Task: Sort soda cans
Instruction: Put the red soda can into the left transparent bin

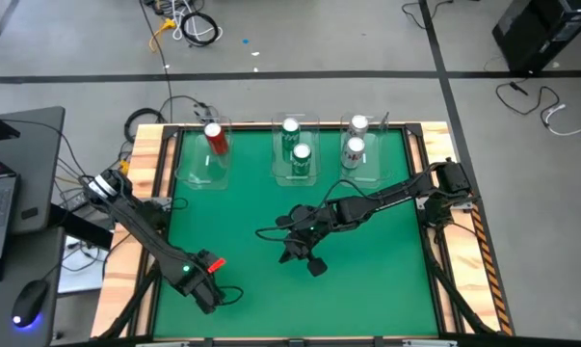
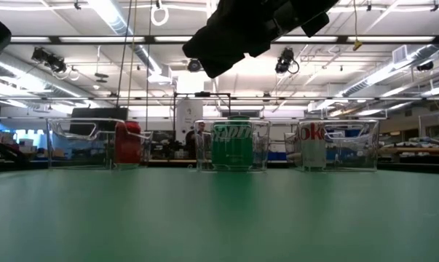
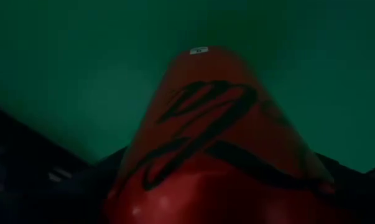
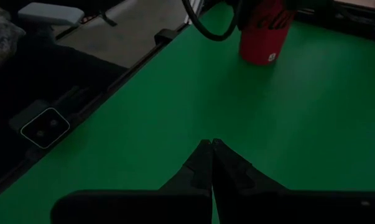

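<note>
My left gripper [image 1: 209, 270] is at the table's near left and is closing on a red soda can [image 1: 213, 262], which fills the left wrist view [image 3: 212, 124]. The can also shows upright in the right wrist view [image 4: 265, 34]. My right gripper [image 1: 311, 262] is shut and empty above the middle of the green mat; its shut fingertips show in its wrist view [image 4: 212, 146]. Another red can [image 1: 213, 140] stands in the far left bin. Two green cans [image 1: 296, 146] stand in the middle bin, and two silver-white cans [image 1: 355, 140] stand in the right bin. My left gripper has the red can's upper part [image 3: 193, 186] between its two fingers [image 3: 56, 180], which come from above and point down along the can. The can is upright below the gripper. Its bottom end [image 4: 262, 59] is on the mat or just above it; I cannot tell which.
Three clear plastic bins [image 1: 201, 172] [image 1: 295, 177] [image 1: 367, 175] stand in a row along the far edge; they also show in the low view [image 2: 81, 142]. Wooden rails [image 1: 145, 193] border the mat. Bare green mat [image 1: 367, 280] lies between the grippers and the near edge.
</note>
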Controlling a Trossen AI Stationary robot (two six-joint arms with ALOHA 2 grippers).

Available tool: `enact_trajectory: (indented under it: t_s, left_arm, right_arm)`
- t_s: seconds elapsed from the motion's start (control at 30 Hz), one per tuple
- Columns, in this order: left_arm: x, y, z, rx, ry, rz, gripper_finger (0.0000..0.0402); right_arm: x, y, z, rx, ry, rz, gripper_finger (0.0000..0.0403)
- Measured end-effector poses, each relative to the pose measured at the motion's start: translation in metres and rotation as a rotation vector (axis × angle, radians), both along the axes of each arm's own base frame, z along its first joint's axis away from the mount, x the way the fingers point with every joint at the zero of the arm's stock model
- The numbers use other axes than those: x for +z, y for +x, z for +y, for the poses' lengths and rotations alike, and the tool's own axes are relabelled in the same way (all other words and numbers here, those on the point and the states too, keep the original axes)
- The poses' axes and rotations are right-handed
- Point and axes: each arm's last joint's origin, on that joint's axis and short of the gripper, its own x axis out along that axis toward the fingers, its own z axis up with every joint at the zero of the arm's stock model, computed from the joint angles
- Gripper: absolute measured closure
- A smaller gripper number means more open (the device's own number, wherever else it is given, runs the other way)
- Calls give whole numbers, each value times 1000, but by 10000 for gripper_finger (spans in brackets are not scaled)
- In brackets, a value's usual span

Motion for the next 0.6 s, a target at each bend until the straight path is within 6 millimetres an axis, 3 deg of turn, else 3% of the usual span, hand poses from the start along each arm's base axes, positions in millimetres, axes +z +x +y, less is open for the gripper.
enact_trajectory:
  t_s: [0.13, 0.37, 0.6]
  left_arm:
    - [3, 3, 2, 4, 22, 0, 108]
    - [19, 20, 16, 21, 136, -78, 108]
    - [50, 51, 52, -41, 175, -93, 108]
  right_arm:
    - [0, 0, 0, 0, 0, 3, 393]
    - [-1, 0, 0, 0, -1, 8, 393]
    - [1, -5, -1, 0, -9, 50, 393]
